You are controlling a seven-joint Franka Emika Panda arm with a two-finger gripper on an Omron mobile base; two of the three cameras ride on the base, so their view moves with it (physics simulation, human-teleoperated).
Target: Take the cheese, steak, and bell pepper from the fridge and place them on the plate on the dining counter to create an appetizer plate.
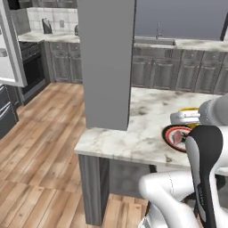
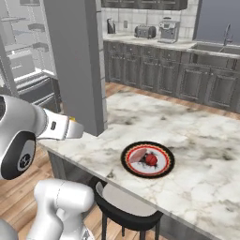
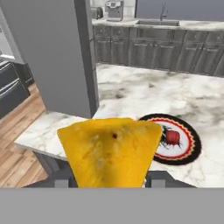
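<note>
A yellow-orange wedge of cheese (image 3: 109, 151) sits between the jaws of my gripper (image 3: 109, 180), which is shut on it; a sliver of the cheese (image 2: 72, 120) also peeks out at the gripper (image 2: 77, 129) in the right base view. The hand hangs over the near left part of the dining counter (image 2: 197, 140), left of the plate (image 2: 164, 171) and apart from it. On the plate (image 3: 192, 148) lie the flat pinkish-red steak (image 2: 136, 156) and the round red bell pepper (image 2: 151, 160). From the left base the gripper (image 1: 176, 118) partly covers the plate (image 1: 171, 136).
A grey square pillar (image 2: 77, 65) stands on the counter just beyond the hand. A black stool with a white seat (image 2: 124, 204) is tucked under the counter's near edge. The open fridge (image 2: 23, 47) is at far left; dark cabinets and a sink (image 2: 220, 47) line the back wall.
</note>
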